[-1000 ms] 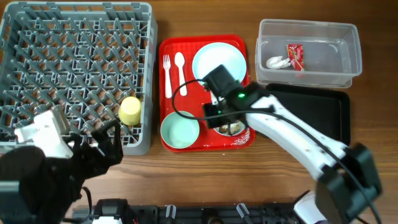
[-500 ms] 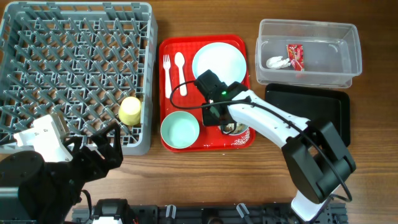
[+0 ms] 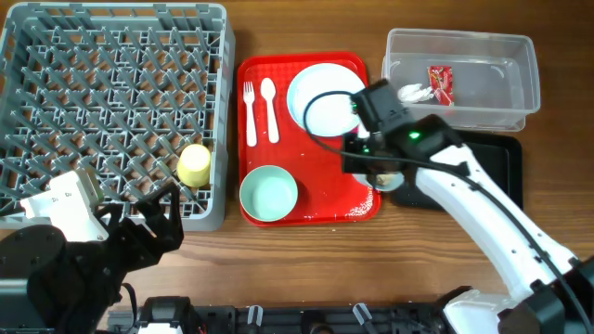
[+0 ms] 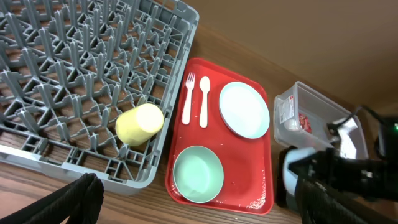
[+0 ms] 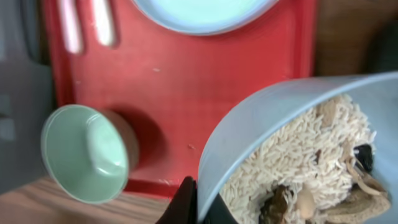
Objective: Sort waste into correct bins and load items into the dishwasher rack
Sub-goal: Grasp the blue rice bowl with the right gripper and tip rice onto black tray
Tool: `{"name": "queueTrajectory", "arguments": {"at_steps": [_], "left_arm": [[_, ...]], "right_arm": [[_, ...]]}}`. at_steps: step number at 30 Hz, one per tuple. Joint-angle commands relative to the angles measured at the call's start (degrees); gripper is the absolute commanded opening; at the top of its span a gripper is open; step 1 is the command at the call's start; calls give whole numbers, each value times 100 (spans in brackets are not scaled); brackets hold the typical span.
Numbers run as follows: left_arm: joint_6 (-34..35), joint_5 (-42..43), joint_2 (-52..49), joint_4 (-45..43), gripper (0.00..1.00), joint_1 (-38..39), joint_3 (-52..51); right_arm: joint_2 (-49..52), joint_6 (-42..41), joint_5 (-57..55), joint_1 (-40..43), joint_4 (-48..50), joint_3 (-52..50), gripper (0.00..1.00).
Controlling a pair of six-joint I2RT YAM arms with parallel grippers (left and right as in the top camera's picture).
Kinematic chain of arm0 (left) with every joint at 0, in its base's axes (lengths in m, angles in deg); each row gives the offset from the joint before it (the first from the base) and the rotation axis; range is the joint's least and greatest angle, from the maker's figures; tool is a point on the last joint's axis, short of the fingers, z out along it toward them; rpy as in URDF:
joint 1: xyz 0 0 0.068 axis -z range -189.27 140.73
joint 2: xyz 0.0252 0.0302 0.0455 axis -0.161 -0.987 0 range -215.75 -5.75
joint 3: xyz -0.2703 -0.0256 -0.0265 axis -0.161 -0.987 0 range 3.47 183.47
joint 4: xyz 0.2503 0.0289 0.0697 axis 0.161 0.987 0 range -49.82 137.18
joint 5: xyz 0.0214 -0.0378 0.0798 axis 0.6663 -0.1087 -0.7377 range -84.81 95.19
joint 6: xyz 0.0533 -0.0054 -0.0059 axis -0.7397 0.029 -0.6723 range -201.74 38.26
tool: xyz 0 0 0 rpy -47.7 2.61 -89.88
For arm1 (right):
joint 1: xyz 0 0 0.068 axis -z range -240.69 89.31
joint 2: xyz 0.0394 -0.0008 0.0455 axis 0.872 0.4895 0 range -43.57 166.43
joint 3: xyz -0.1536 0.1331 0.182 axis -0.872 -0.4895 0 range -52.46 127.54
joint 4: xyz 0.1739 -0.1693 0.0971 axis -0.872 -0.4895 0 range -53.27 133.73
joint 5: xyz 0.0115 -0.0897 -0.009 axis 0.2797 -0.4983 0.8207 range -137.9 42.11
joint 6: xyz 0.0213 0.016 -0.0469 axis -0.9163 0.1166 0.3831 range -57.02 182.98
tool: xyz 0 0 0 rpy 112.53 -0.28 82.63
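Our right jaws were clamped on the rim of the pale blue bowl (image 5: pixel 267 118), which hung over the right edge of the red tray (image 3: pixel 325 195) with the rice scraps (image 5: pixel 292 168) lying inside it. Just right of those jaws lay the black tray (image 3: pixel 492 153). Beyond them stood the clear tub (image 3: pixel 524 83), with the wrapper (image 3: pixel 439 82) and napkin (image 3: pixel 415 92) already in it, so we judged the black tray the place for food. To do this step well, we would carry the bowl fully over that tray's floor before tipping. We would also keep it low and turn the wrist slowly, so the sticky grains slid out and did not scatter onto the bench (image 3: pixel 306 269). Our left jaws stood wide and empty, with the rack (image 3: pixel 223 111) and the yellow cup (image 3: pixel 194 164) just ahead of them
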Motion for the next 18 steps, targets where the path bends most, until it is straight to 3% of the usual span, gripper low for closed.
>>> {"name": "queueTrajectory", "arguments": {"at_steps": [1, 7, 12, 18], "left_arm": [[-133, 66, 13, 0, 100, 9, 48], [-133, 66, 13, 2, 100, 9, 48], [-133, 66, 13, 0, 100, 9, 48], [-133, 66, 13, 0, 100, 9, 48]], "right_arm": [[-116, 813, 944, 876, -352, -2, 4], [-107, 2249, 3471, 2857, -363, -26, 4], [-66, 3136, 4883, 4148, -260, -597, 4], [238, 3595, 6712, 5241, 1023, -1775, 4]]}}
